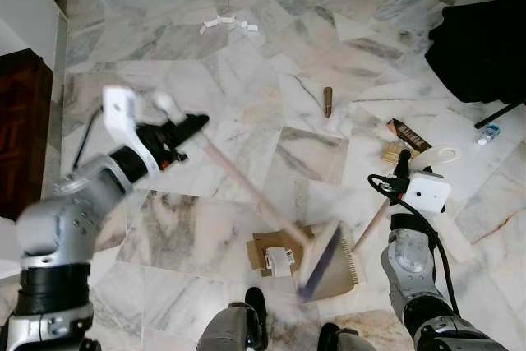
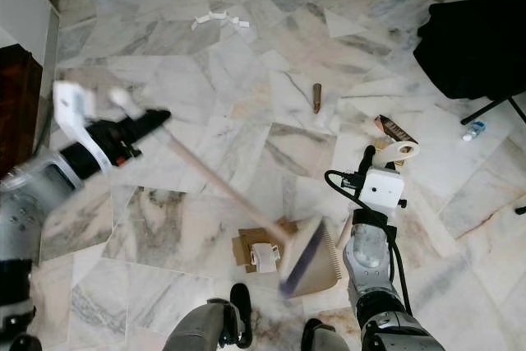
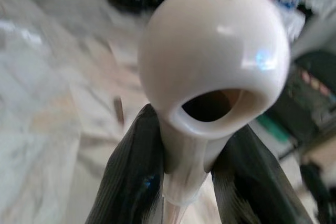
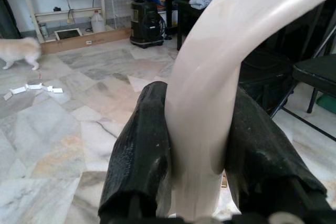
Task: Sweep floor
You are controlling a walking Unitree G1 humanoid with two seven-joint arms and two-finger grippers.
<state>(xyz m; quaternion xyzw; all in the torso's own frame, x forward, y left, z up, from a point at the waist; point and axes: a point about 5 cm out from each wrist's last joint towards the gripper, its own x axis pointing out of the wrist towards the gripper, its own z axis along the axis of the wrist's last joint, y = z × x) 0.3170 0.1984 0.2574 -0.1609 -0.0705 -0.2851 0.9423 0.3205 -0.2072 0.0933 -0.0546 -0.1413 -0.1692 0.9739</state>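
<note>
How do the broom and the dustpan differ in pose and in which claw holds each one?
The broom is held by the left claw near its rounded top end, and its long handle slants down across the floor; the dustpan is held by the right claw, shut on its curved white handle, with the pan resting flat on the marble. The broom's bristle head looks motion-blurred, the dustpan sharp. They meet beside the cardboard scraps.

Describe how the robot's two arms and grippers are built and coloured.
Both arms are silver-grey with black joint bands. Each wrist carries a white boxy camera housing, and a black cable loops at the right one. The left gripper and right gripper each have two long black ribbed fingers.
</note>
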